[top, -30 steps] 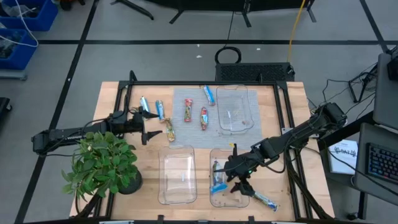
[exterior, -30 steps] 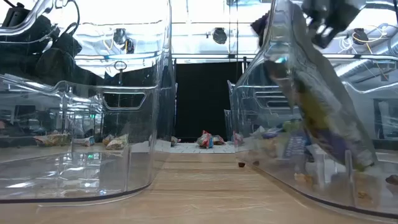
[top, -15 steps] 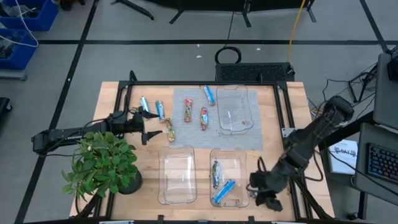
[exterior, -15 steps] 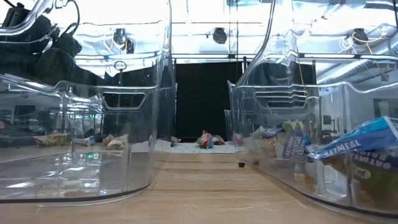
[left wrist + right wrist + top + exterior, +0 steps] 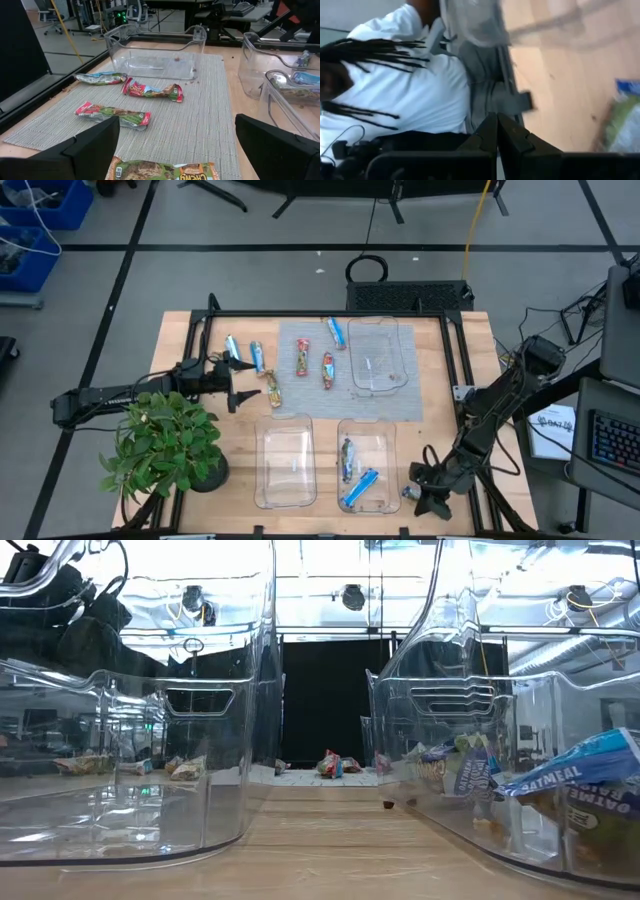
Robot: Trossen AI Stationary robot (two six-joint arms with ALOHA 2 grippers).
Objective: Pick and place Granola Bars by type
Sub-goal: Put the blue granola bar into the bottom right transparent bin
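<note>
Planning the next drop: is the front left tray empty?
Empty. The front left tray shows only bare clear plastic in the high view.

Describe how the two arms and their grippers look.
Both arms are dark, nearly black, slim and jointed. The left arm runs long and thin to the left gripper, whose two fingers are broad, flat and matte black. The right arm is chunkier at its joints; the right gripper has black fingers meeting in a wedge. No markings are readable.
</note>
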